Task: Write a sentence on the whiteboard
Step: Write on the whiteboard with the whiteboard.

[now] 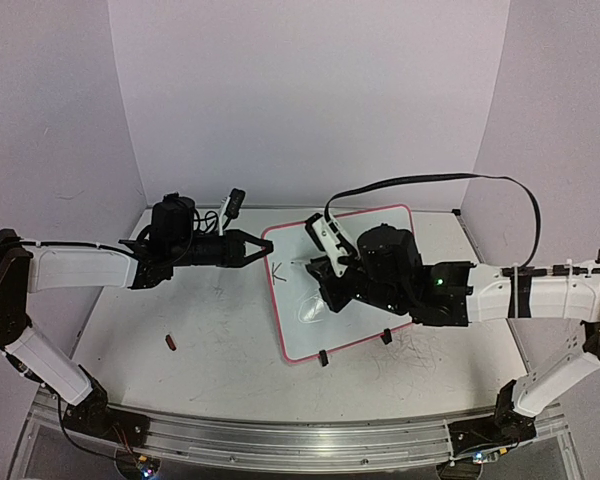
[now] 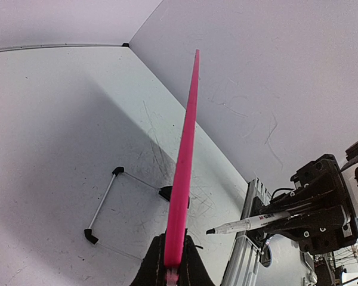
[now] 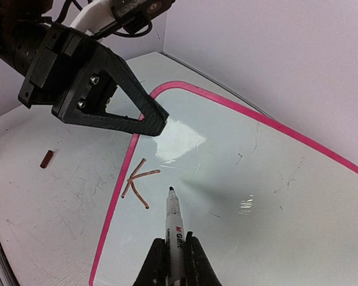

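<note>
L arm: reached in from the table's left side, forearm about level, wrist pointing at the board's left edge.
L gripper: fingers pressed onto the whiteboard rim, upper part of its left edge; L wrist view showed the pink rim edge-on, clamped between both pads.
R arm: came in from the right, forearm across the board's right half, wrist bent down twd the writing face.
R gripper: pinching a marker by its barrel, cap off, black tip pointing away from the cam.
Marker tip: low over the board, just right of the letter; contact w/ surface could not be told.
Whiteboard posn: centre of table, betw. both arms, turned at an angle; tilt could not be judged.
Sentence: one letter only, "K", dark strokes, near the left rim, just below the L fingers.
Board face: glare patch by the L fingertip, faint scuffs elsewhere.
Clip feet: two, black, on the near rim.
Table: white, scuffed, pen marks near the R side.
Room: plain lilac walls on three sides.
Other items: small red-brown piece on the table, well left of the board; black cable arching over the R arm.
Obstruction: R wrist hid the board's right part in top view.
</note>
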Action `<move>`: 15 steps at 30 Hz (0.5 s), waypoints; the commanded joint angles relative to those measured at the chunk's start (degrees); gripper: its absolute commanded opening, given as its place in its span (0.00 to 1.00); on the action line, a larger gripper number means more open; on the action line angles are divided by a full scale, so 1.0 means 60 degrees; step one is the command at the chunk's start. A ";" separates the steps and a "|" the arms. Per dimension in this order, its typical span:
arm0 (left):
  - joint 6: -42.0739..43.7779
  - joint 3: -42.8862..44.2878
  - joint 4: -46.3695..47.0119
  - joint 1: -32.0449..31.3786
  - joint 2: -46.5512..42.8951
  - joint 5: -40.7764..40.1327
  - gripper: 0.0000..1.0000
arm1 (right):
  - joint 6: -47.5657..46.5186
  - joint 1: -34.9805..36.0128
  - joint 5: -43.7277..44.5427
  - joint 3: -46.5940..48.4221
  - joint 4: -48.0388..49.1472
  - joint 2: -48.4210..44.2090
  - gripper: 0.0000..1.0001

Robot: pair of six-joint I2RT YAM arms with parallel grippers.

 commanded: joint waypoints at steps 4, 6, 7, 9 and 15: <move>-0.0248 -0.0020 0.0101 0.0057 -0.0329 -0.0285 0.00 | 0.0011 0.0068 -0.0008 0.0497 0.0374 0.0381 0.00; -0.0252 -0.0031 0.0101 0.0057 -0.0342 -0.0285 0.00 | 0.0008 0.0066 0.0023 0.0498 0.0411 0.0392 0.00; -0.0251 -0.0033 0.0101 0.0057 -0.0343 -0.0279 0.00 | 0.0005 0.0063 0.0059 0.0498 0.0433 0.0385 0.00; -0.0249 -0.0025 0.0101 0.0057 -0.0332 -0.0267 0.00 | 0.0013 0.0075 0.0081 0.0506 0.0483 0.0373 0.00; -0.0252 0.0026 0.0101 0.0057 -0.0282 -0.0235 0.00 | 0.0026 0.0077 0.0111 0.0597 0.0614 0.0458 0.00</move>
